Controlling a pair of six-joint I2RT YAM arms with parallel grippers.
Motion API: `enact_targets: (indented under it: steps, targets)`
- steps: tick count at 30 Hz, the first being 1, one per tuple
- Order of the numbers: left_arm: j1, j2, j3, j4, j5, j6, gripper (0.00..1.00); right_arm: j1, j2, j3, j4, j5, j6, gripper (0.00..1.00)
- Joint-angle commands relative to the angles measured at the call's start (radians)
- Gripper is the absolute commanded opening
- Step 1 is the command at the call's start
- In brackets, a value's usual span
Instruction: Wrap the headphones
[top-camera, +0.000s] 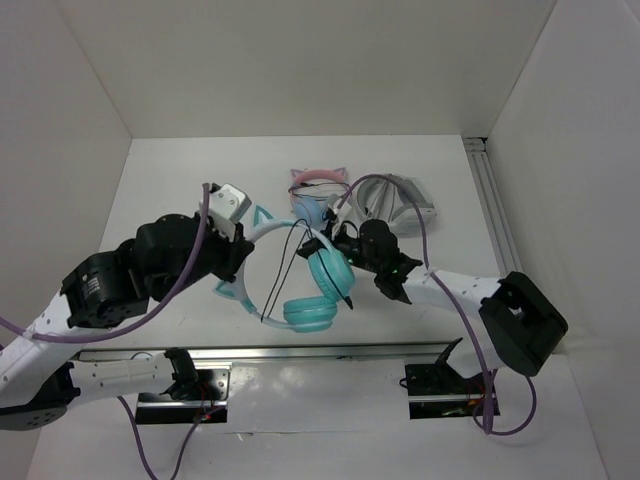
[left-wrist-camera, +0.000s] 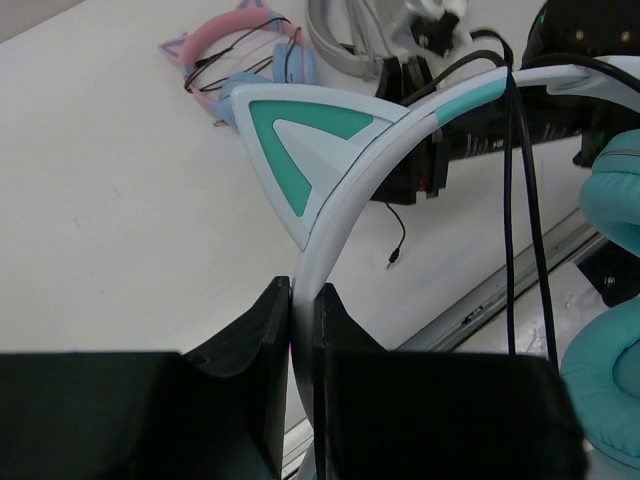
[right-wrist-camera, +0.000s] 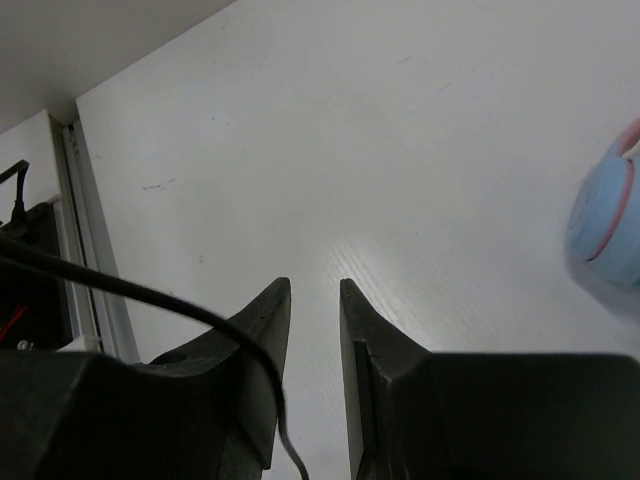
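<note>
My left claw (left-wrist-camera: 303, 298) is pinched narrow on the pale headband (left-wrist-camera: 345, 205) of the headphones (top-camera: 308, 313), a finger pressed to each side just below one cat ear (left-wrist-camera: 300, 140). The left wrist camera shows that grip plainly. From the top camera the fingers are hidden under my own wrist, and I see only the band arching out from it.

The top camera gives what the wrist view cannot. The set sits near the middle front of the table (top-camera: 170, 180), between my two arms, with the two teal cups (top-camera: 330, 270) hanging toward the rail (top-camera: 300, 352). Whether the lower cup rests on the table I cannot tell.

The thin dark cable (left-wrist-camera: 520, 200) crosses over the headband in two strands and drops past the cups. It is sharp in the left wrist view and fainter from above.

In the top view my right claw (right-wrist-camera: 315, 300) sits just beside the upper cup, its fingers too dark to read. Its own camera shows them a narrow slit apart, with bare table showing through at the tips. The cable lies across the finger on the left of that view and runs down toward the slit; whether it is nipped lower down I cannot tell.

Behind, the pink-banded pair (left-wrist-camera: 240, 40) and the grey-white pair (left-wrist-camera: 345, 35) lie side by side on the table. The right wrist view catches only one light blue cup (right-wrist-camera: 605, 225).
</note>
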Motion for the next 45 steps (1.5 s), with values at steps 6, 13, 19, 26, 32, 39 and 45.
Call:
enact_targets:
  steps: [6,13,19,26,32,39,45]
  targets:
    - [-0.003,-0.023,0.122,0.042,-0.201,-0.172,0.0,0.04,0.134,-0.103,0.317,-0.039,0.102,0.34]
    - [-0.003,-0.023,0.122,0.042,-0.212,-0.181,0.0,0.091,0.2,-0.093,0.38,-0.035,0.125,0.33]
    - [-0.003,-0.045,0.122,0.042,-0.212,-0.19,0.0,0.126,0.219,-0.084,0.389,0.131,0.116,0.4]
    - [-0.003,-0.054,0.122,0.033,-0.212,-0.19,0.0,0.138,0.254,-0.064,0.406,0.056,0.134,0.43]
    - [-0.003,-0.054,0.131,0.033,-0.181,-0.201,0.0,0.157,0.308,-0.051,0.396,0.148,0.124,0.44]
    - [-0.003,-0.063,0.152,0.033,-0.181,-0.21,0.0,0.157,0.375,-0.033,0.452,0.188,0.136,0.04]
    - [-0.003,-0.072,0.14,0.013,-0.276,-0.239,0.0,0.186,0.359,-0.08,0.497,0.194,0.147,0.04]
